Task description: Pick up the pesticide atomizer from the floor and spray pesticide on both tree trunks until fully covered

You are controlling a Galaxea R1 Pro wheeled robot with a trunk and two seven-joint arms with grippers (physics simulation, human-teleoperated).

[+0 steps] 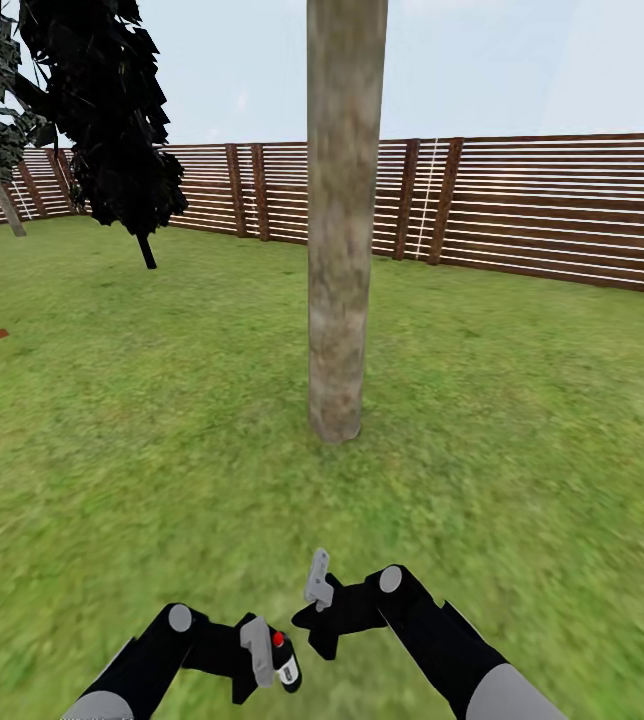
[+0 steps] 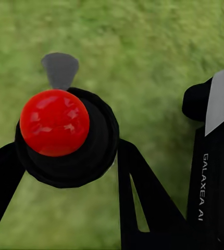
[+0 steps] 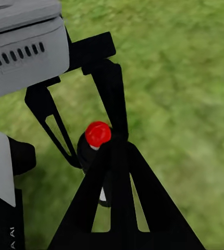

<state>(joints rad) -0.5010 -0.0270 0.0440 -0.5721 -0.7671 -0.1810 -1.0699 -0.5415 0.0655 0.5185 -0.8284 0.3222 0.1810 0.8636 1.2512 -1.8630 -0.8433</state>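
You stand on the garden lawn facing a thick, mottled grey-brown tree trunk that rises straight ahead of you and runs out of the top of the head view, its base planted in the grass a short way beyond your arms. Your left gripper is clenched on the pesticide atomizer, held low in front of you with its red top up and a strip of white label showing; in the left wrist view the dark bottle sits between the black fingers, its red cap toward the camera and a grey spout jutting past it. Your right gripper hovers just beside the bottle, and whether its jaws are parted or closed cannot be told from these angles; its wrist view looks down past its own fingers onto the atomizer's red cap. A brown slatted fence borders the lawn behind the trunk, and a dark-leaved tree leans at far left.
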